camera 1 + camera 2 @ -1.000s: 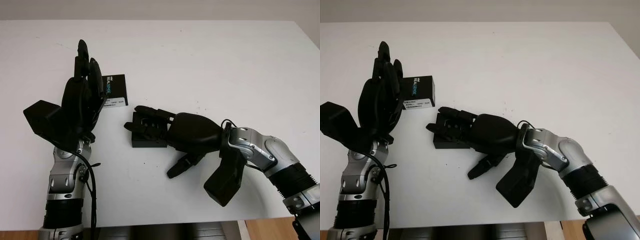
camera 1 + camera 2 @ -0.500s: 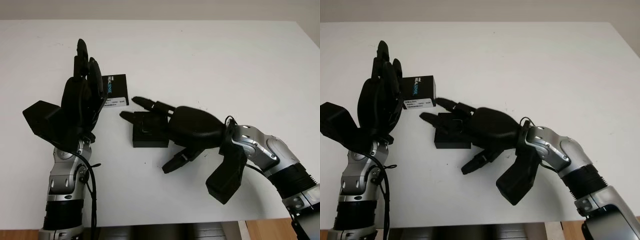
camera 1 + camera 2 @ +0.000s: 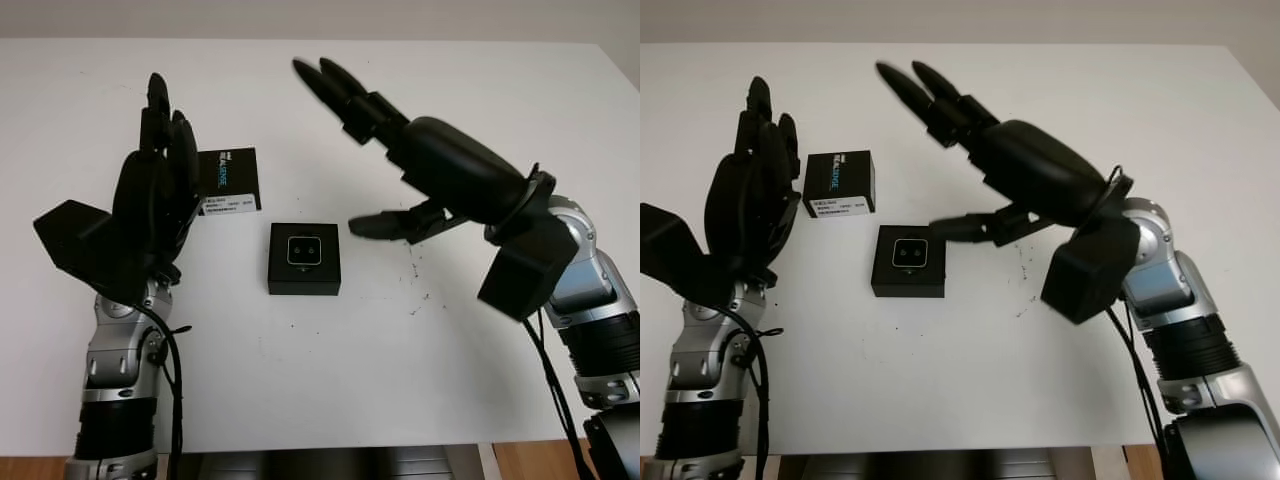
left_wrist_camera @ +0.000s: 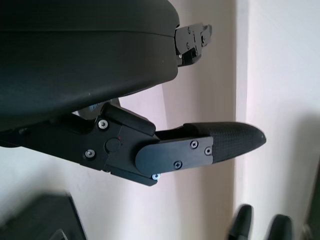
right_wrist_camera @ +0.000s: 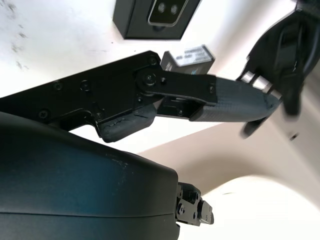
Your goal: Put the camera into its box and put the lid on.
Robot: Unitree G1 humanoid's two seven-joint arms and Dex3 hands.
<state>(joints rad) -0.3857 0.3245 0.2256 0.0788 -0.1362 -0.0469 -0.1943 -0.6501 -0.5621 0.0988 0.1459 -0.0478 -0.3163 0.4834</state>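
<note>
We are hovering our left hand point(image 3: 150, 215), released and holding nothing, just beside the lid point(image 3: 228, 182), while the camera point(image 3: 304, 250) is sitting in its box point(image 3: 304, 283) mid-counter point(image 3: 480, 100), below our raised, equally empty right hand point(image 3: 400, 150).

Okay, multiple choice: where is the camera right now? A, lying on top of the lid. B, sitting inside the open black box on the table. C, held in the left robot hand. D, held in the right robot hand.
B: the camera sits in the open black box, while the lid lies apart beside the raised, open left robot hand and the open right robot hand is lifted above the table.
</note>
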